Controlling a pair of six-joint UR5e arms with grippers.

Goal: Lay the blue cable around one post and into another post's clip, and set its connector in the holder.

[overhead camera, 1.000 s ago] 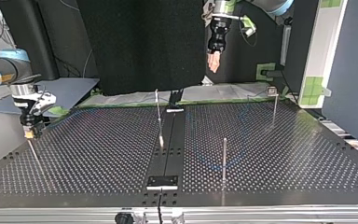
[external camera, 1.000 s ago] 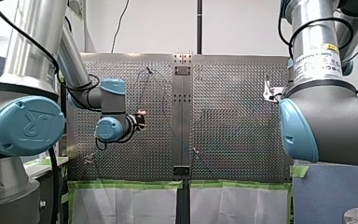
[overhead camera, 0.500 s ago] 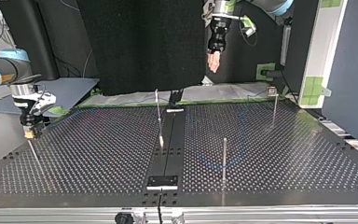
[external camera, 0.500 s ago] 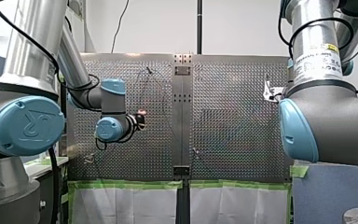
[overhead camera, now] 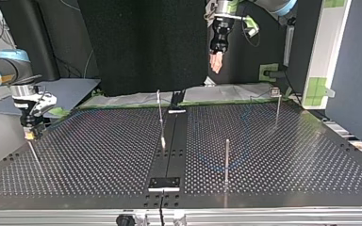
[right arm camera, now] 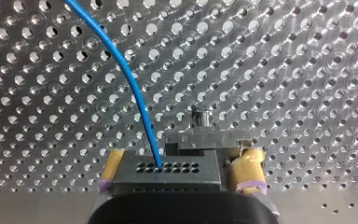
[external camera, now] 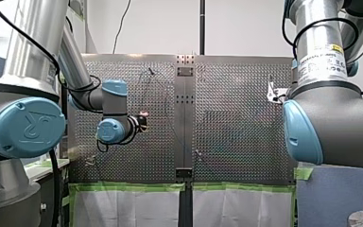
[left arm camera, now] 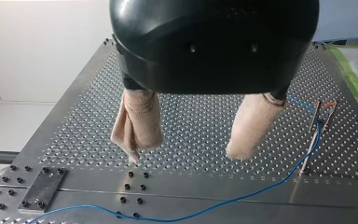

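Nothing has shifted since the earlier frames. The right tool (right arm camera: 179, 164) pinches the connector (right arm camera: 168, 171) at the top view's left; the blue cable (right arm camera: 121, 70) looks light and limp, so that rigid connector is the sound grip. The left tool (left arm camera: 186, 152) hangs spread, empty.

We count two robot arms (external camera: 312, 56), each with one gripper: our left gripper (overhead camera: 215, 66) and our right gripper (overhead camera: 30, 135). There is one perforated table (overhead camera: 311, 160), four thin upright posts (overhead camera: 226, 157), one blue cable (left arm camera: 242, 198) and one connector (right arm camera: 168, 170). Two small plates (overhead camera: 165, 182) sit on the middle strip, near and far.
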